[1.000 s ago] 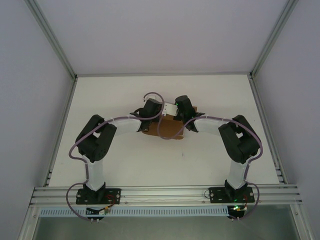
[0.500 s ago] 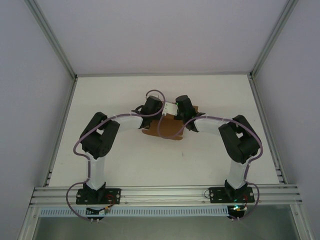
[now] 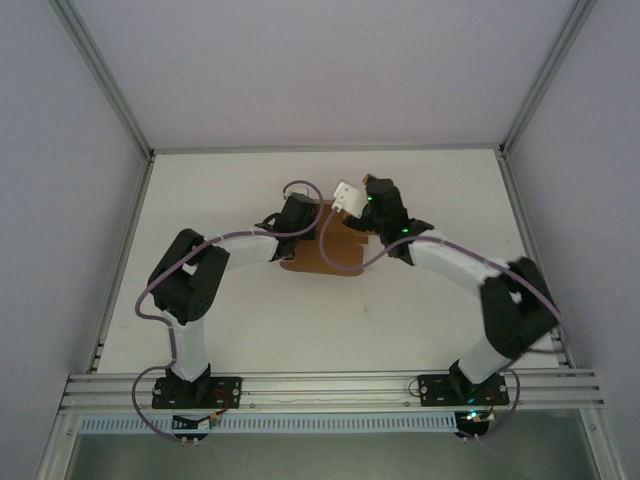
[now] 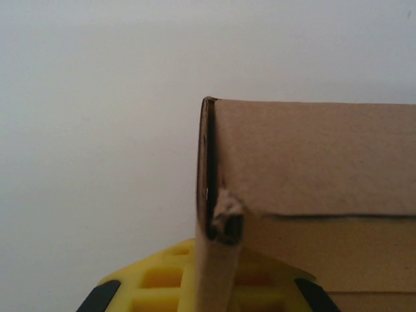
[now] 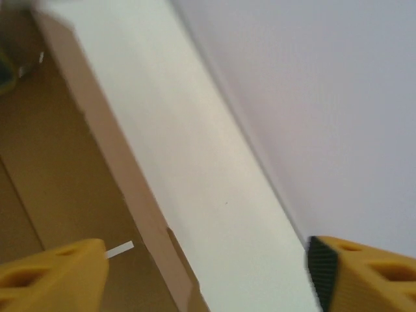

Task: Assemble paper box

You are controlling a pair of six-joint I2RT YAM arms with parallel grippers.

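From above, the paper box (image 3: 322,255) lies mid-table (image 3: 220,190), with the left arm (image 3: 190,280) at its left end and the right arm (image 3: 460,265) above its far right corner.

At the left wrist, the left gripper (image 4: 209,286) pinches an upright cardboard wall.

The right wrist view is blurred. The right gripper (image 5: 208,276) gapes wide, apparently holding nothing, with the box's edge to its left.

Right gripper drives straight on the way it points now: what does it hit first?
Likely the bare table beside the paper box edge; the right gripper is open, holding nothing. Depth unclear.
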